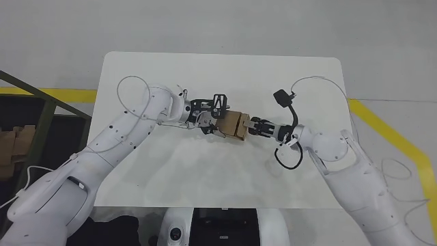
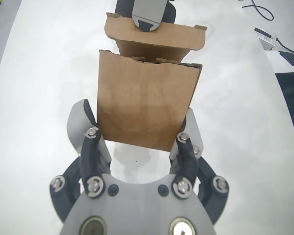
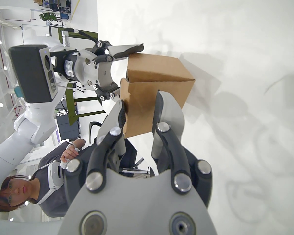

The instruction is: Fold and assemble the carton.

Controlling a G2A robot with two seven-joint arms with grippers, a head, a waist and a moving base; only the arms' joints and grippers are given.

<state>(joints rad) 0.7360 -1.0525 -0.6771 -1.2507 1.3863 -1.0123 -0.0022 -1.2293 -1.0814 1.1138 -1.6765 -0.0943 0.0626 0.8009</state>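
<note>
The white table point(image 1: 205, 75) stands on a grey floor point(image 1: 205, 7). A yellow line point(image 1: 68, 96) on the floor runs far to the left of the carton point(image 1: 234, 124), and another part of this line passes far to its right. The carton is brown and is near the middle of the table.

At the left end of the carton, the left gripper point(image 1: 214, 126) has its jaws wide, with one finger pressed on each side wall. The long axis of the carton goes from this gripper toward the other one, along the long side of the table. The open end points to the right, with one flap point(image 2: 156, 37) folded out. On that side the right gripper point(image 1: 251, 128) has its part-open fingers at this flap, not gripping it. I cannot tell whether the carton touches the table.
</note>
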